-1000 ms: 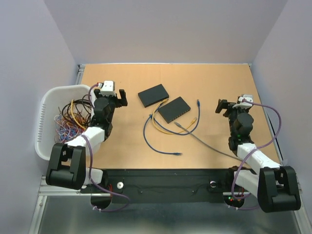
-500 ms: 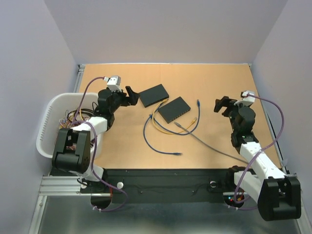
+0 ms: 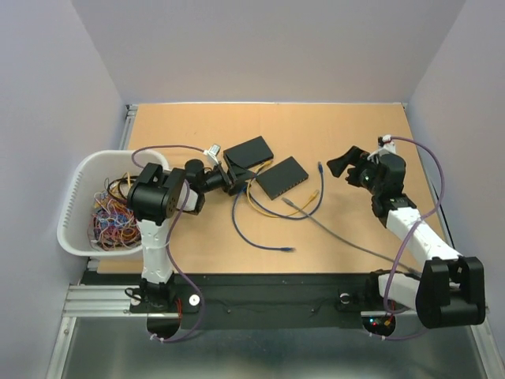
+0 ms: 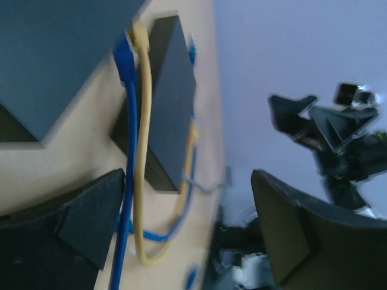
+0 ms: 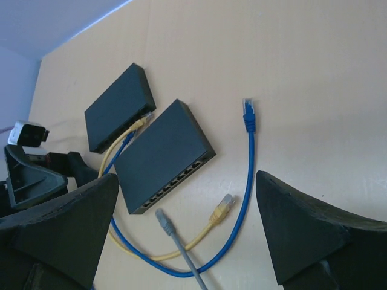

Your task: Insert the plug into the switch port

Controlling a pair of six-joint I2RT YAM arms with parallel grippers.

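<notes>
Grey plug (image 5: 162,215) clear from right wrist, white basket (image 3: 72,197) only overhead

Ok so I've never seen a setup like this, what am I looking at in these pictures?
Two robot arms are bolted at a table's near edge. The overhead picture looks down on both; the other two come from a camera on each wrist, the dark wedges being its own fingers. On it lie two black network switches, a far switch and a near switch, with two blue cables, a yellow cable and a grey cable. A white basket at the left holds more cables. The left gripper and right gripper are both open, holding nothing.
</notes>
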